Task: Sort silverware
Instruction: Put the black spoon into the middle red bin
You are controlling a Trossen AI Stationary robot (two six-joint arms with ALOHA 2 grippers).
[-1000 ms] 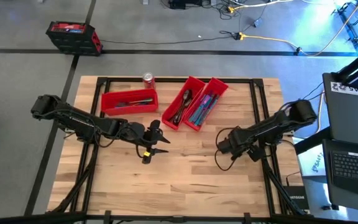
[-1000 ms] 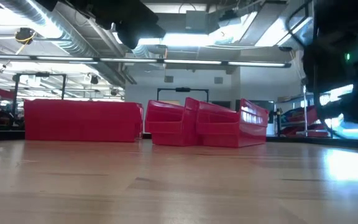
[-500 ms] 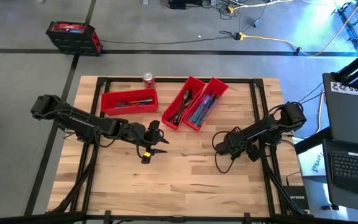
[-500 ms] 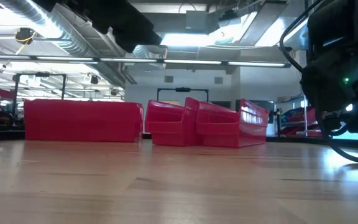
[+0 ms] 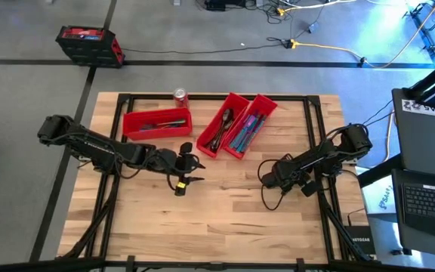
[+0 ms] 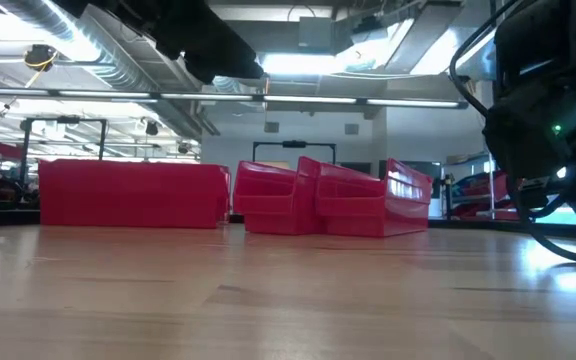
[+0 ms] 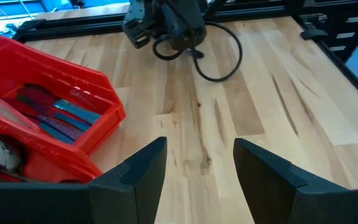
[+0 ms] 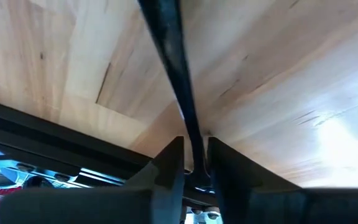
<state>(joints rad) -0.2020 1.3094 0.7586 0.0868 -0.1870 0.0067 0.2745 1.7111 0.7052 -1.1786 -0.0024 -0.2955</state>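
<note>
The silverware lies in three red bins at the table's far side: some in the left bin, dark spoons in the middle bin, and blue-teal pieces in the right bin. My left gripper hovers open over bare wood just near of the two slanted bins, with nothing between its fingers. My right gripper sits low over the table's right half, pointing down and tilted back toward the table's right edge. Its fingers stand almost together, and a dark slender strand shows in the slit between them. My right gripper has the dark strand running into the narrow gap between its two fingers. I cannot tell whether the fingers touch it, or whether it is a piece of silverware or the arm's own cable.
A red soda can stands at the far edge, left of the slanted bins. A black cable loop lies on the wood by my right gripper. The near half of the table is bare wood. A laptop sits beyond the right edge.
My right arm has shifted a little left at its rear and come lower, showing larger in the low view. The bins and silverware have stayed where they were.
</note>
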